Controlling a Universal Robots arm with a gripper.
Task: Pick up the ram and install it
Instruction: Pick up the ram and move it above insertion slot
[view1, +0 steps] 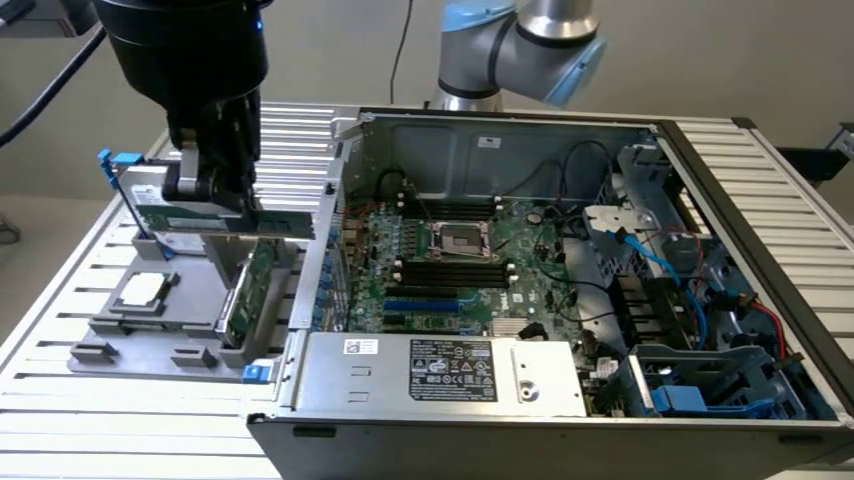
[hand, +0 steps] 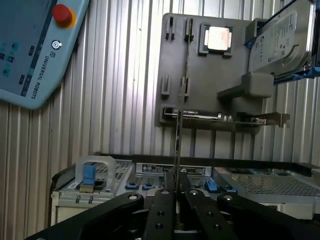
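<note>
Underneath everything lies a ribbed aluminium tabletop (view1: 747, 190) of long parallel slats. On it sits the open computer case (view1: 534, 445), a grey sheet-metal box; inside it are a green motherboard (view1: 534, 270) with black slots (view1: 454, 270), a boxy silver power supply (view1: 441, 372) and loose blue and black cables. Toward the exterior view's left, a flat grey holder plate (view1: 147, 335) with raised brackets carries a tall green expansion card (view1: 247, 295) standing on edge, a silver hard drive (hand: 280, 40) and a small square processor (view1: 143, 292). Above that plate hangs the black hand (view1: 214, 205), closed on the ram (view1: 287, 226), a thin green stick held level, lifted clear of the plate and just beside the case's outer wall. A pale blue pendant (hand: 30, 55) with a red button lies on the slats.
</note>
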